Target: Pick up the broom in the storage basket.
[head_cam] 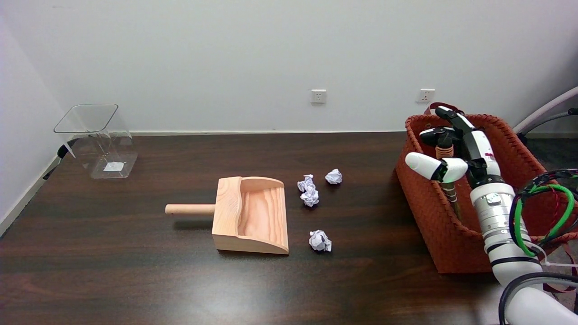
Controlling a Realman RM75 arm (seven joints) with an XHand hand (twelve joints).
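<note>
My right hand is above the storage basket, fingers still open on either side of the upper end of the broom. The broom stands near the basket's left wall, its ribbed wooden handle upright and its lower end hidden below the rim, so reaching level from the side suits it. Left of the basket lie the wooden dustpan and crumpled paper balls, presumably awaiting sweeping.
</note>
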